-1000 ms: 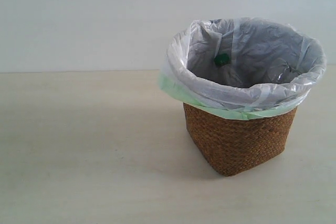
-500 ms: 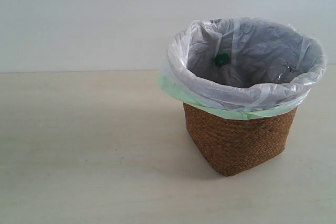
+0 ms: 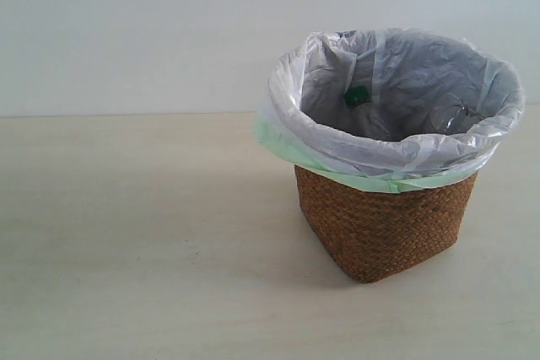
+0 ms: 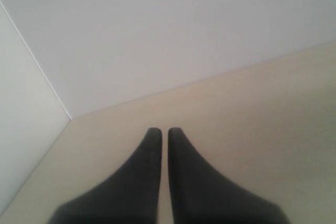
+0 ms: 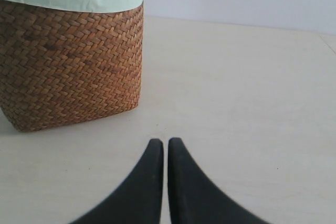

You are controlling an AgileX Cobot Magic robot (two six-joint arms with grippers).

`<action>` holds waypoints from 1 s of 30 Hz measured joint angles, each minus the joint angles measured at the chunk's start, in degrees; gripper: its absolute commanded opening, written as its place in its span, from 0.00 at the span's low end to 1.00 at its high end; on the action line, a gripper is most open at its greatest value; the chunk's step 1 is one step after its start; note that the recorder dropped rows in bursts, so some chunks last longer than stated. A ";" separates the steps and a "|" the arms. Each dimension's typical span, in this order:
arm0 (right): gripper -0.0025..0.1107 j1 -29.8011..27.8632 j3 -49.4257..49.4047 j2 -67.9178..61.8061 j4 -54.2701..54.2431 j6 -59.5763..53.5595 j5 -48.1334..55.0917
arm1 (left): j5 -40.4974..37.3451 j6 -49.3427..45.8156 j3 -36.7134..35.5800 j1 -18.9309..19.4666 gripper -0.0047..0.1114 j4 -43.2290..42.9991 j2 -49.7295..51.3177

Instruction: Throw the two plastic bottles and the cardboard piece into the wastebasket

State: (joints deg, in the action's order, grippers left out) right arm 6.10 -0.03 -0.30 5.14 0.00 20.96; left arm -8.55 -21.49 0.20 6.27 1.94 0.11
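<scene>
The brown wicker wastebasket [image 3: 384,229] stands at the right of the exterior view, lined with a white and pale green bag. Inside it a green bottle cap [image 3: 355,95] shows against the liner, and a clear plastic bottle [image 3: 456,114] glints near the right wall. The cardboard piece is hidden. Neither arm appears in the exterior view. My left gripper [image 4: 160,130] is shut over bare tabletop, holding nothing. My right gripper [image 5: 165,141] is shut too, empty, a short way from the wastebasket [image 5: 73,61] wall.
The pale wooden table [image 3: 135,242] spreads out left of the basket. A white wall [image 3: 135,31] rises behind it. The left wrist view shows a table edge meeting the wall [image 4: 157,35].
</scene>
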 measured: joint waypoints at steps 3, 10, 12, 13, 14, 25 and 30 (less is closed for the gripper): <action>0.02 0.00 0.00 0.00 0.00 0.00 0.00 | -0.72 0.00 0.00 0.00 0.07 0.00 0.00; 0.02 0.00 0.00 0.00 0.00 0.00 0.00 | -7.69 6.29 0.00 0.00 0.07 0.00 0.00; 0.02 0.00 0.00 0.00 0.00 0.00 0.00 | -7.95 9.67 0.00 0.00 0.07 0.00 0.00; 0.02 0.00 0.00 0.00 0.00 0.00 0.00 | -7.95 10.62 0.00 0.00 0.07 0.00 0.00; 0.02 0.00 0.00 0.00 0.00 0.00 0.00 | -7.95 11.33 0.00 0.00 0.07 0.00 0.00; 0.02 0.00 0.00 0.00 0.00 0.00 0.00 | -7.95 12.54 0.00 0.00 0.07 0.11 0.00; 0.02 0.00 0.00 0.00 0.00 0.00 0.00 | -7.95 12.65 0.00 0.00 0.07 0.11 0.00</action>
State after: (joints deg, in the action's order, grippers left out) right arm 6.10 -0.03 -0.30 5.14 0.00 20.96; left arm -16.50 -8.84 0.20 6.27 2.06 0.11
